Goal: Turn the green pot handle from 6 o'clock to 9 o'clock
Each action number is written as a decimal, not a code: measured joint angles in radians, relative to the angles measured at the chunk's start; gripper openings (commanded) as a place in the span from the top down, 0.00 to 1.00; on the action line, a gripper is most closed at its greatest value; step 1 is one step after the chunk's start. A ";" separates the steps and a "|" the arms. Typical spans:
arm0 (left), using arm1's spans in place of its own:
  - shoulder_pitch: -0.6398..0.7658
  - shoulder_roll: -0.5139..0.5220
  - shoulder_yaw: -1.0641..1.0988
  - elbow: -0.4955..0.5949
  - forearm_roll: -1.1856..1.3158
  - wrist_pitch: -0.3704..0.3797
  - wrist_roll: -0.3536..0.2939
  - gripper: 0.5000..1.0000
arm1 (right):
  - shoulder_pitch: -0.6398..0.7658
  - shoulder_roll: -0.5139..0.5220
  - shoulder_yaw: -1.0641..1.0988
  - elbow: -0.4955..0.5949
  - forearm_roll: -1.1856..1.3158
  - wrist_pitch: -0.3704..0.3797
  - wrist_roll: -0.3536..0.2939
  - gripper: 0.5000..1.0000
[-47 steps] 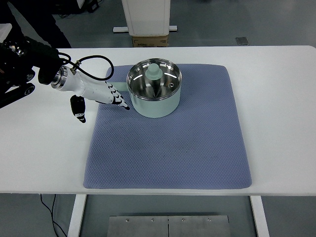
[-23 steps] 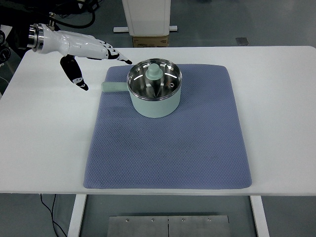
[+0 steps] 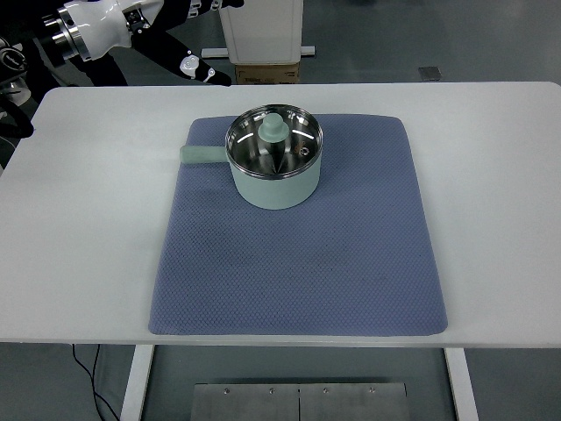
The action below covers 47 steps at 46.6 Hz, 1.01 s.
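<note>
Green pot (image 3: 274, 174) sitting at mat (image 3: 351, 263) 12 o'clock, handle (image 3: 202, 154) pointing 9. Looking rigid, smooth-sided, prob. light; handle's the lever to grip. Left hand (image 3: 145, 19) hanging top-left, well apart; can't tell fingers.

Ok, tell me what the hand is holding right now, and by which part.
Nothing is held. The left hand is raised at the top left edge, clear of the pot; its handle, pointing left, is untouched.
</note>
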 measured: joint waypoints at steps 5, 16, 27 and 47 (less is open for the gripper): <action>0.074 -0.073 -0.026 0.092 -0.127 0.059 0.000 0.00 | 0.000 0.000 0.000 0.000 0.000 0.000 0.000 0.00; 0.206 -0.153 -0.090 0.199 -0.402 0.144 0.000 0.00 | 0.000 0.000 0.000 0.000 0.000 0.000 0.000 0.00; 0.295 -0.179 -0.202 0.238 -0.560 0.146 0.000 0.00 | 0.000 0.000 0.000 0.000 0.000 0.000 0.000 0.00; 0.472 -0.372 -0.398 0.507 -0.669 0.146 0.000 0.00 | 0.000 0.000 0.000 0.000 0.000 0.000 0.000 0.00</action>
